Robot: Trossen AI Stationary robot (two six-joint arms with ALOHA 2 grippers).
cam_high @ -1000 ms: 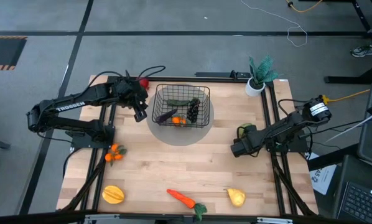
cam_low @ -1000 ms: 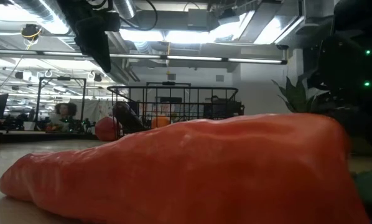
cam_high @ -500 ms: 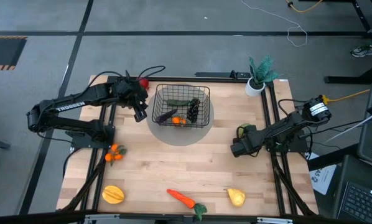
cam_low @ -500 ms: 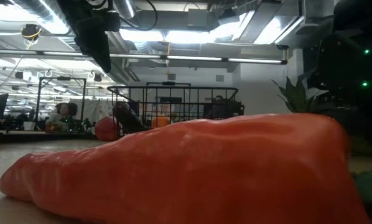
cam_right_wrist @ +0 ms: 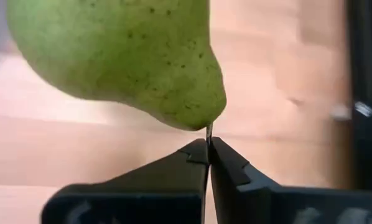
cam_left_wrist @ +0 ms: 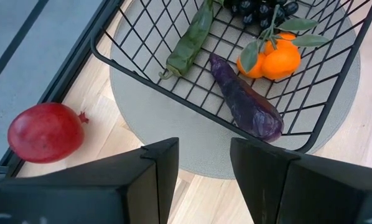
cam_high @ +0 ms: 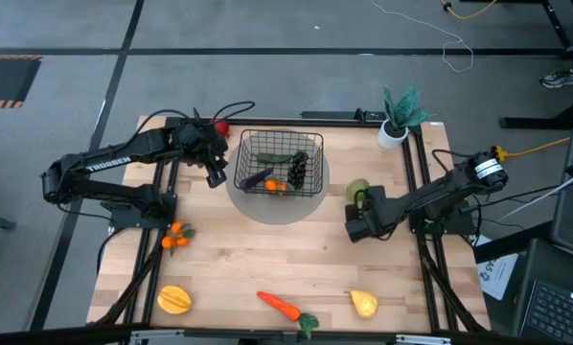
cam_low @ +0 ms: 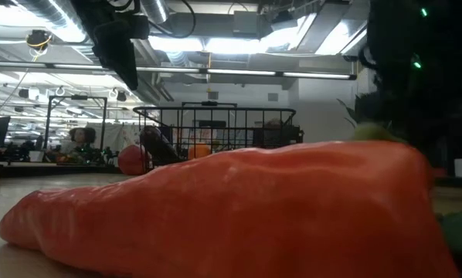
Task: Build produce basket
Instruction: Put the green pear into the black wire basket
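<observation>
High view: the basket (cam_high: 279, 161) sits on a round grey mat (cam_high: 272, 206) at about 12 o'clock on the worktop (cam_high: 267, 259), central so both arms can reach it. It already holds an eggplant (cam_high: 257, 177), a green pepper, grapes (cam_high: 298, 167) and small oranges (cam_high: 275, 186). The left tool (cam_high: 215, 174) hangs just off the basket's 9 o'clock side, near the red fruit (cam_high: 221, 126) by the rim. The right tool (cam_high: 355, 206) is at about 3 o'clock with a green pear (cam_high: 358, 190) at its tip, probably bound for the basket. Left outside, along 5 to 9 o'clock: a carrot (cam_high: 280, 306), a yellow pear (cam_high: 364, 304), a yellow-orange fruit (cam_high: 174, 300) and more oranges (cam_high: 177, 235).

Low view: the carrot (cam_low: 215, 208) fills the foreground, because it lies right by the lens; the basket (cam_low: 215, 131) stands behind it.

Left wrist view: the left tool's fingers (cam_left_wrist: 158, 165) stand apart with nothing between them, above the mat's edge; the red fruit (cam_left_wrist: 45, 132) lies beside the basket (cam_left_wrist: 142, 78), not in it.

Right wrist view: the right tool (cam_right_wrist: 208, 151) is pinched fully together on the pear's thin stem, so the pear (cam_right_wrist: 130, 56) hangs from a very slight hold that looks easy to lose.
</observation>
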